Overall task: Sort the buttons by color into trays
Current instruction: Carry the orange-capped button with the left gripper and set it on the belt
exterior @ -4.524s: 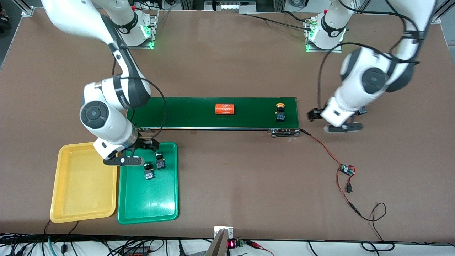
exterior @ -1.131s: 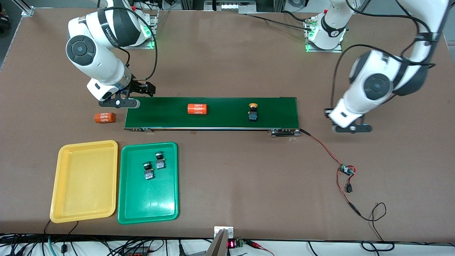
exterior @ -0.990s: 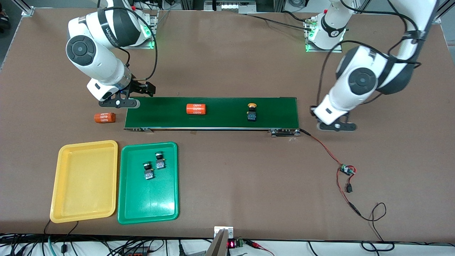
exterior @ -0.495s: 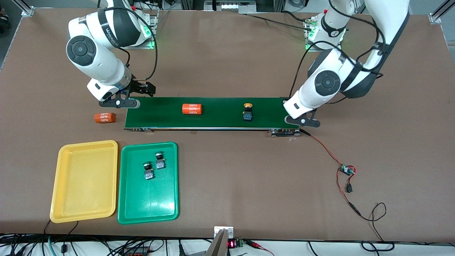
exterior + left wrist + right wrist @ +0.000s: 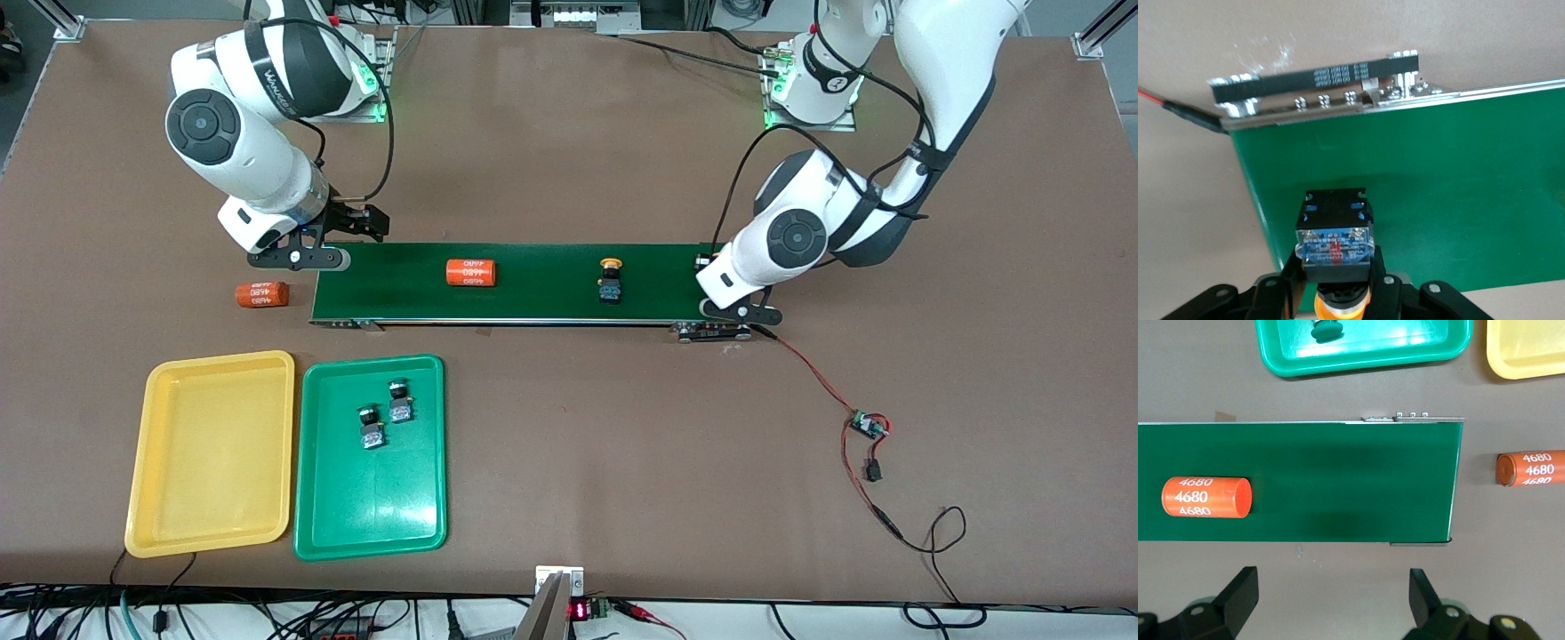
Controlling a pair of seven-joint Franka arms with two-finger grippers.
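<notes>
Two round-capped green buttons (image 5: 384, 414) in glossy green tray (image 5: 373, 524), left end effector (image 5: 1338, 283) clamping boxy yellow-capped button (image 5: 1335, 243), right end effector (image 5: 1331, 597) spread apart.

Robotics lab: bench conveyor (image 5: 533, 283), loose wiring (image 5: 867, 449).

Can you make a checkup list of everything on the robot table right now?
Surface: brown table, with a long green conveyor belt across the middle.
Job's things: two green buttons in the green tray; yellow tray holds nothing; one yellow button on the belt; another yellow-capped button in the left gripper.
Clutter: orange cylinder marked 4680 on the belt; a second one on the table off the belt's end.
Grippers: left gripper shut on its button over the belt's end; right gripper open, over the table at the belt's end by the trays.
Cables: red and black wires from the belt.
Surroundings: black cables and a metal bracket along the table's near edge.
</notes>
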